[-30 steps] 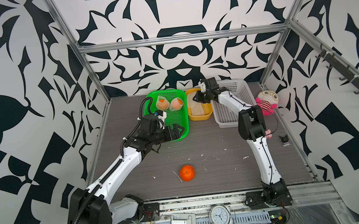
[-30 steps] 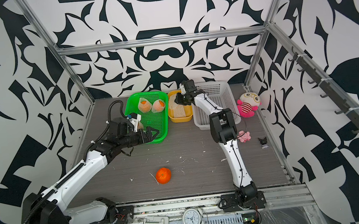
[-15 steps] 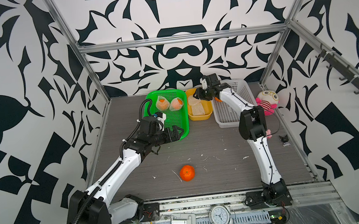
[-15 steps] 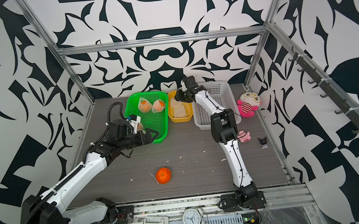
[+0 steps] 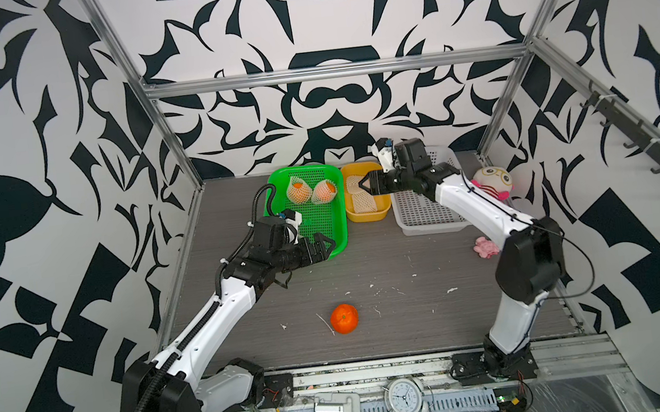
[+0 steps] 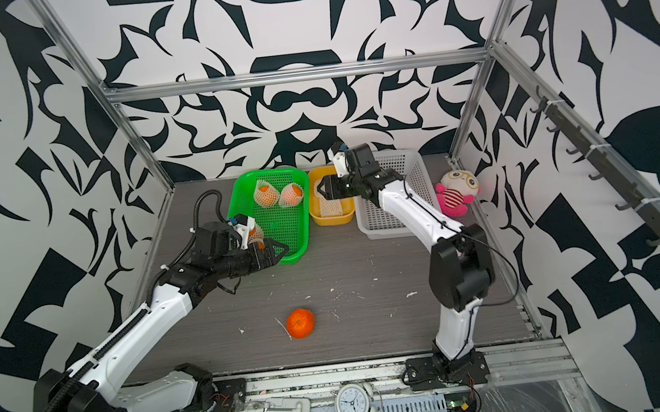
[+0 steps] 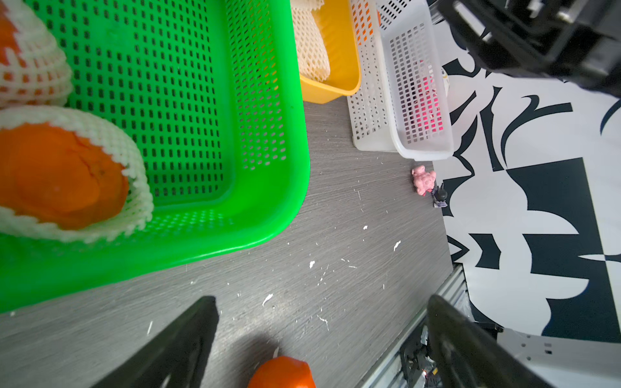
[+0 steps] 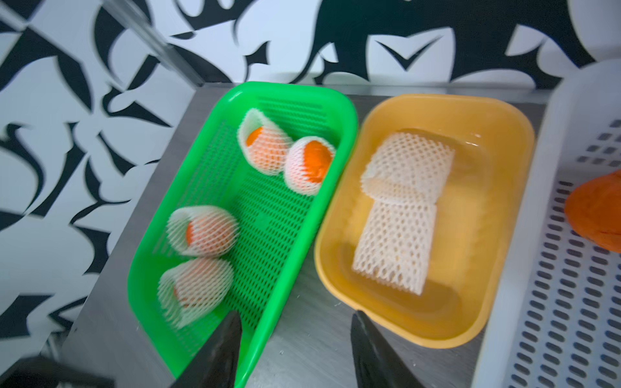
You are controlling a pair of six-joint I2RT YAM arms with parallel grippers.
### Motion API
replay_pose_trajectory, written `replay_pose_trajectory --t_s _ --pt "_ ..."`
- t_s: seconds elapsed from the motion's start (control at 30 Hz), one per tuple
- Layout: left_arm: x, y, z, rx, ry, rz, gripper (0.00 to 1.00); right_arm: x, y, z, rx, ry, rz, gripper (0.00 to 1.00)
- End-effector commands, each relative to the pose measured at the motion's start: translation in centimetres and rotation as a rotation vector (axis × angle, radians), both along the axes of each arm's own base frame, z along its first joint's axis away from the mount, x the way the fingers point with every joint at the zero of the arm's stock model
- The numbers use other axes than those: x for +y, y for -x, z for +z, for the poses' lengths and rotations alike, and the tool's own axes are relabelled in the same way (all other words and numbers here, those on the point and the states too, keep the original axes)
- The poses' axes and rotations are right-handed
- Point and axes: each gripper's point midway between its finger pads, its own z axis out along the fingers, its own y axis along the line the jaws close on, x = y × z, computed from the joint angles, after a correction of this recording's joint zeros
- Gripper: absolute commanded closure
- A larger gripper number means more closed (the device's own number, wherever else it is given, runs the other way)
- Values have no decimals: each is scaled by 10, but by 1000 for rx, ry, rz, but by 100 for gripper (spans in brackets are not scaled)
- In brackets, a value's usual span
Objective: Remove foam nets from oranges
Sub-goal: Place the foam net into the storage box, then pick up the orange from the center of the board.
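Right now my left claw is spread wide with nothing between its jaws, well above the desk at the near corner of the green basket. My right claw is parted too and grips nothing. It hovers above the yellow tub. Below it, in the right wrist view, two empty foam nets lie flattened in that tub, one overlapping the other. The green basket sits just beside the tub and holds four netted oranges, two at its far end and two at the near end by my left wrist. One bare orange sits alone on the desk, well apart from both baskets. A second bare orange shows in the white basket on the tub's other side.
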Motion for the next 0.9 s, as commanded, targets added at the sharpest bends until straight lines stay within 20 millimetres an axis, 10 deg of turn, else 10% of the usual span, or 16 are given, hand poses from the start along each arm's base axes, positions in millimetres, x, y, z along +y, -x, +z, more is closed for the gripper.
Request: replay_pose_trajectory --t_s 0.0,0.4,0.87 --pt "3 22 -18 134 1 -22 0 25 51 -10 -131 13 199 44" --pt "15 51 -39 208 0 -11 1 82 264 -99 -430 141 972 30" --pt "21 59 -52 240 -27 6 1 101 294 -142 -481 169 1139 2"
